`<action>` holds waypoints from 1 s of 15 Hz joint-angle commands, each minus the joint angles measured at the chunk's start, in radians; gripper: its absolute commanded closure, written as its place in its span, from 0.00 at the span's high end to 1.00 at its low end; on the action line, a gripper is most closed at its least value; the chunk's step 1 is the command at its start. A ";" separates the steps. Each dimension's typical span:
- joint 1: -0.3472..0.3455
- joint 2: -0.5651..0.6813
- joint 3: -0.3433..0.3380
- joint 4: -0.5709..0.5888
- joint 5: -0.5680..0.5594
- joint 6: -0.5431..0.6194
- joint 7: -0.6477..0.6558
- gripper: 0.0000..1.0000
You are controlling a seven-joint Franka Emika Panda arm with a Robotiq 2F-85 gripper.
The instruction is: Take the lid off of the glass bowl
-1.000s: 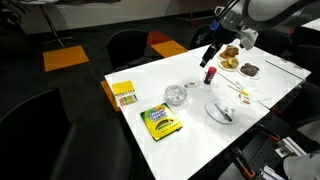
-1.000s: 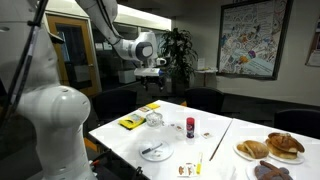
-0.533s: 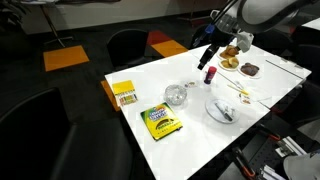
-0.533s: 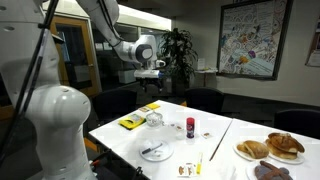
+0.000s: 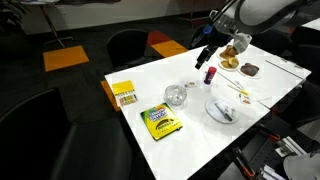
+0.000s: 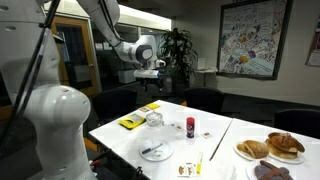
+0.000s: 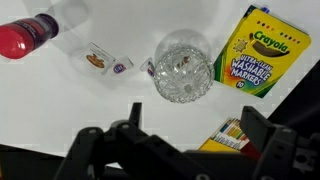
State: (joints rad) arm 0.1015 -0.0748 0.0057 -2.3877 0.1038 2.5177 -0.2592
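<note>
Red bottle: far left of the glass bowl in the wrist view.
Small packets: on the white surface, between the red bottle and the glass bowl.
Glass bowl: on the surface, near the middle of the wrist view.
Lid: seated on top of the glass bowl; the two clear pieces are hard to tell apart.
Marker box: just right of the glass bowl.
Gripper: fingers spread wide, holding nothing, raised well above the glass bowl.
</note>
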 commanded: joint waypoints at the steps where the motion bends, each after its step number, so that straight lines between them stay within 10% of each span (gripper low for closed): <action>1: -0.013 0.114 0.014 0.078 0.019 0.038 0.039 1.00; 15: -0.007 0.448 0.089 0.384 0.042 -0.099 0.151 1.00</action>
State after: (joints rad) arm 0.0965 0.3230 0.0813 -2.0653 0.1680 2.4831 -0.1600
